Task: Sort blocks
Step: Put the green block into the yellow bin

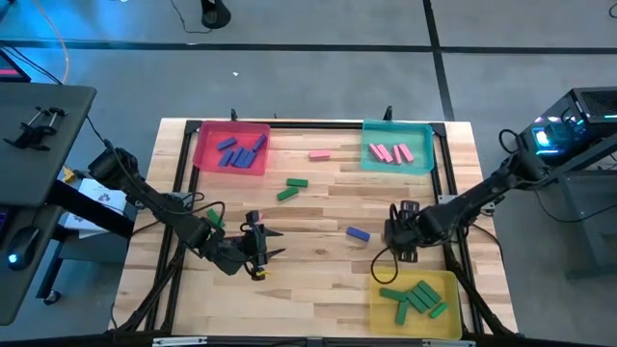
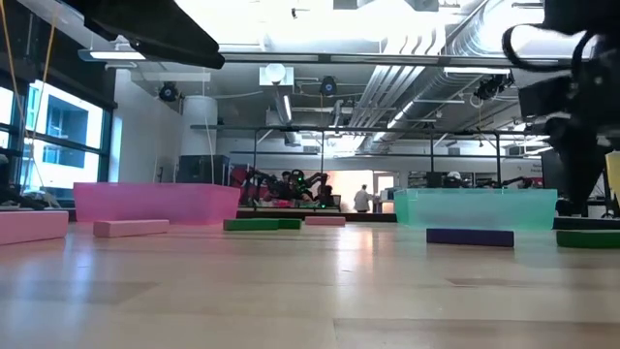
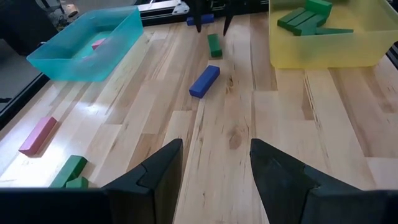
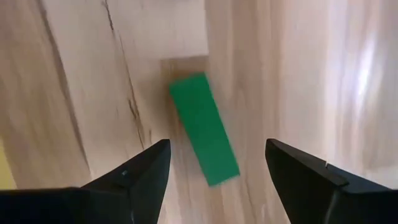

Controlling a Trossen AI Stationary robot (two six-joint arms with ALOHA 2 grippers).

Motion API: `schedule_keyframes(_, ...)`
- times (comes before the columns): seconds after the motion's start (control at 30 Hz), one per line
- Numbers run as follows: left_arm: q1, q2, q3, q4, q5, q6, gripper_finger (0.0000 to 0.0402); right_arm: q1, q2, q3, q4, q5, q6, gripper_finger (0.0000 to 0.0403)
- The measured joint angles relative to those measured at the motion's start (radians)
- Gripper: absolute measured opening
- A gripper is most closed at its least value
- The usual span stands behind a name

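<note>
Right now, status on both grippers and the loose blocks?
Right gripper open over green block. Left gripper open, empty, mid-table. Blue block loose nearby. Nothing blocking.

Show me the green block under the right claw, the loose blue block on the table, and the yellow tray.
green block (image 4: 204,127): right wrist view, middle of its top face.
blue block (image 3: 204,81): left wrist view, top face.
yellow tray (image 1: 382,287): high view, left rim.

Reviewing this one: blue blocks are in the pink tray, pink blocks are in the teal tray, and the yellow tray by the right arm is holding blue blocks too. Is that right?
Not quite. The yellow tray holds green blocks, not blue ones, as the high view shows. The rest stands: blue blocks lie in the pink tray and pink blocks in the teal tray.
</note>
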Motion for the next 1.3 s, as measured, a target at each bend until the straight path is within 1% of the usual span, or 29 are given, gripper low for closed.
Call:
schedule_keyframes(0.1, 0.000, 0.000, 0.000, 0.000, 0.000, 0.000, 0.0177, -0.026, 0.000, -0.068, 0.075, -0.009, -0.050, 0.0254)
schedule_keyframes(0.2, 0.000, 0.000, 0.000, -0.001, 0.000, 0.000, 0.0177, -0.051, -0.002, -0.141, 0.210, -0.057, -0.096, 0.0253)
schedule_keyframes(0.3, 0.000, 0.000, 0.000, -0.002, 0.000, 0.000, 0.0177, -0.063, -0.011, -0.197, 0.281, -0.080, -0.115, 0.0238)
schedule_keyframes(0.4, 0.000, 0.000, 0.000, -0.003, 0.000, 0.000, 0.0177, -0.069, -0.013, -0.213, 0.290, -0.090, -0.087, 0.0190)
schedule_keyframes(0.53, 0.000, 0.000, 0.001, 0.006, 0.000, 0.000, 0.0177, -0.068, -0.015, -0.213, 0.280, -0.101, 0.009, 0.0086)
schedule_keyframes(0.57, 0.000, 0.000, 0.001, 0.003, 0.000, 0.000, 0.0177, -0.068, -0.014, -0.202, 0.272, -0.096, 0.025, 0.0065)
schedule_keyframes(0.63, 0.000, 0.000, 0.001, 0.004, 0.000, 0.000, 0.0177, -0.062, -0.007, -0.164, 0.247, -0.078, 0.041, 0.0063)
schedule_keyframes(0.67, 0.000, 0.000, 0.001, 0.004, 0.000, 0.000, 0.0177, -0.052, -0.010, -0.141, 0.227, -0.052, 0.051, 0.0063)
schedule_keyframes(0.77, 0.000, 0.000, 0.001, 0.003, 0.000, 0.000, 0.0177, -0.013, -0.014, -0.009, 0.189, 0.137, 0.096, 0.0063)
schedule_keyframes(0.8, 0.000, 0.000, 0.001, 0.004, 0.000, 0.000, 0.0177, 0.012, -0.017, 0.040, 0.159, 0.183, 0.107, 0.0063)
schedule_keyframes(0.87, 0.000, 0.000, 0.001, 0.001, 0.000, -0.006, 0.0177, 0.063, -0.011, 0.132, 0.102, 0.223, 0.115, 0.0063)
schedule_keyframes(0.97, 0.000, 0.000, 0.001, 0.002, 0.000, -0.011, 0.0177, 0.159, -0.013, 0.289, 0.096, 0.292, 0.117, 0.0063)
schedule_keyframes(1.07, 0.000, 0.000, 0.001, 0.002, 0.000, -0.016, 0.0177, 0.270, -0.004, 0.410, 0.093, 0.311, 0.135, 0.0063)
schedule_keyframes(1.17, 0.000, 0.000, 0.001, 0.004, 0.000, -0.017, 0.0177, 0.372, 0.019, 0.504, 0.095, 0.340, 0.188, 0.0063)
schedule_keyframes(1.3, 0.000, 0.000, 0.001, 0.004, 0.000, -0.017, 0.0177, 0.467, 0.084, 0.556, 0.080, 0.338, 0.307, 0.0063)
